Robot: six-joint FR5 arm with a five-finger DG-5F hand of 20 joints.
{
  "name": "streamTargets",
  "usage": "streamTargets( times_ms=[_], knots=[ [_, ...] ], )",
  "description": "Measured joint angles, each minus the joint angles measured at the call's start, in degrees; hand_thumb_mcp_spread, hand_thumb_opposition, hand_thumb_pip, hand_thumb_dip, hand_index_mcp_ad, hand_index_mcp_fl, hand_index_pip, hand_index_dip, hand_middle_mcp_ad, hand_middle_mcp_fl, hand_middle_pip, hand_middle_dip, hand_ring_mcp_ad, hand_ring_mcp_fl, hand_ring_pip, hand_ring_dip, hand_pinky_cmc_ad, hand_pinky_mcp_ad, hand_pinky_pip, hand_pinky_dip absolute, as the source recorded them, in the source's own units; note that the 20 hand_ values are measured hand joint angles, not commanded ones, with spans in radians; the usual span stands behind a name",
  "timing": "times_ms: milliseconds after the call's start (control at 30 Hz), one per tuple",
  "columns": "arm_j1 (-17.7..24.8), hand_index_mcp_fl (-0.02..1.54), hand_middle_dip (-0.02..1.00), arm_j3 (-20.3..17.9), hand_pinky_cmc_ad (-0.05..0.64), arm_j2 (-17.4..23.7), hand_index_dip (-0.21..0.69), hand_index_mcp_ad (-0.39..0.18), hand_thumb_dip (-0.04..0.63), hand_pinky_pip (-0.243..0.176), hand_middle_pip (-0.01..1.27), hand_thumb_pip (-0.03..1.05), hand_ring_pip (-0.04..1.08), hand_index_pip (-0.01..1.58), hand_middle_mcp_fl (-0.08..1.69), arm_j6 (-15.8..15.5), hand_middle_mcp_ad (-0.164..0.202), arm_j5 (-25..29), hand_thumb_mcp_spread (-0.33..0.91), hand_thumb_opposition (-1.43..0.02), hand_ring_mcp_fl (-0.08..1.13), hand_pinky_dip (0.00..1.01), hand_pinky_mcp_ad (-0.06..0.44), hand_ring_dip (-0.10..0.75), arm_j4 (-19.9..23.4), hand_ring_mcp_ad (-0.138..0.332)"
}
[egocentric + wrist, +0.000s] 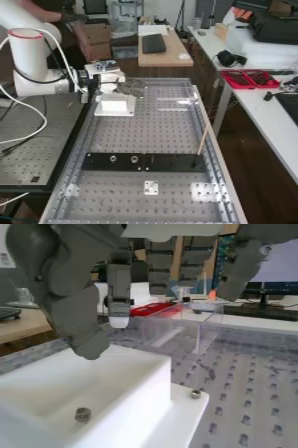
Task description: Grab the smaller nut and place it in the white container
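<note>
Smaller nut [82, 414] in white container [136, 406], far left; my hand [63, 279] spread above. Place looks done; next, retreat.

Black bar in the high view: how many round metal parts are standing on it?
2: the larger nut and, beside it toward the view's right, the bearing. Both stand on the left half of the black bar.

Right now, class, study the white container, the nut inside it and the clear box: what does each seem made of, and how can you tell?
The white container looks like matte plastic: opaque, evenly white. The nut seems to be dull metal, from its grey sheen. The clear box could be glossy acrylic or glass: things show through it.
</note>
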Motion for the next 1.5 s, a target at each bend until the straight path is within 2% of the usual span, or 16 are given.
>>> streamTargets(
  times_ms=[167,267,433,567,600,667,733,800,867,933,1067,1233,1267,1500],
  knots=[
    [-1.09,0.0,0.24,0.65,0.332,1.54,0.187,-0.147,0.239,0.017,0.12,0.73,0.1,0.97,0.08,1.49,0.059,1.56,0.41,-0.81,0.0,0.18,0.279,0.134,-0.47,0.091],
    [-2.27,0.0,0.24,1.68,0.335,3.0,0.185,-0.154,0.239,0.017,0.12,0.73,0.1,0.97,0.08,3.39,0.059,3.25,0.4,-0.79,0.0,0.18,0.278,0.134,-1.45,0.091],
    [-5.46,0.0,0.24,5.99,0.332,6.43,0.182,-0.141,0.239,0.019,0.12,0.73,0.1,0.93,0.08,5.54,0.066,8.37,0.39,-0.79,0.0,0.18,0.279,0.133,-5.15,0.099],
    [-7.17,0.0,0.24,8.98,0.332,7.2,0.183,-0.141,0.237,0.016,0.12,0.73,0.1,0.88,0.08,6.82,0.065,11.43,0.38,-0.77,0.0,0.18,0.279,0.136,-7.69,0.099],
    [-7.6,0.0,0.24,9.92,0.332,7.32,0.183,-0.143,0.236,0.016,0.12,0.72,0.1,0.86,0.08,7.34,0.065,12.3,0.36,-0.78,0.0,0.18,0.279,0.136,-8.39,0.099],
    [-8.15,0.0,0.24,11.44,0.332,7.43,0.18,-0.147,0.215,0.012,0.12,0.64,0.1,0.75,0.08,7.9,0.065,13.62,0.32,-0.75,0.0,0.19,0.279,0.136,-9.42,0.101],
    [-8.84,0.0,0.24,13.56,0.332,7.51,0.183,-0.136,0.185,0.002,0.12,0.63,0.1,0.65,0.08,8.25,0.07,15.42,0.29,-0.73,0.0,0.21,0.276,0.129,-10.77,0.113],
    [-9.26,0.0,0.24,14.96,0.335,7.5,0.183,-0.136,0.159,-0.012,0.12,0.63,0.1,0.57,0.08,8.44,0.066,16.65,0.27,-0.71,0.0,0.25,0.278,0.136,-11.74,0.106],
    [-9.73,0.01,0.24,16.38,0.335,7.48,0.183,-0.122,0.145,-0.01,0.12,0.63,0.1,0.44,0.05,8.84,0.066,17.98,0.25,-0.7,0.0,0.26,0.278,0.136,-12.8,0.126],
    [-10.17,0.06,0.24,17.58,0.339,7.4,0.185,-0.105,0.138,-0.021,0.12,0.62,0.09,0.31,0.01,9.64,0.068,18.86,0.24,-0.68,0.0,0.27,0.279,0.136,-13.8,0.122],
    [-10.85,0.07,0.24,19.22,0.34,7.16,0.202,-0.091,0.127,-0.031,0.12,0.6,0.1,0.2,0.01,10.53,0.07,19.67,0.23,-0.66,0.0,0.31,0.279,0.136,-15.06,0.138],
    [-11.43,0.13,0.24,21.2,0.342,6.33,0.241,-0.089,0.113,-0.042,0.12,0.6,0.09,0.16,0.01,11.49,0.066,19.75,0.23,-0.66,0.0,0.32,0.278,0.136,-16.62,0.138],
    [-11.5,0.13,0.24,21.48,0.342,6.2,0.241,-0.089,0.099,-0.061,0.12,0.6,0.1,0.15,0.01,11.54,0.066,19.7,0.23,-0.66,0.0,0.32,0.279,0.136,-16.86,0.138],
    [-11.85,0.15,0.24,23.14,0.344,5.69,0.276,-0.089,0.099,-0.061,0.12,0.6,0.09,0.12,0.01,10.55,0.066,19.4,0.23,-0.66,0.0,0.32,0.278,0.136,-18.94,0.138]
  ],
)
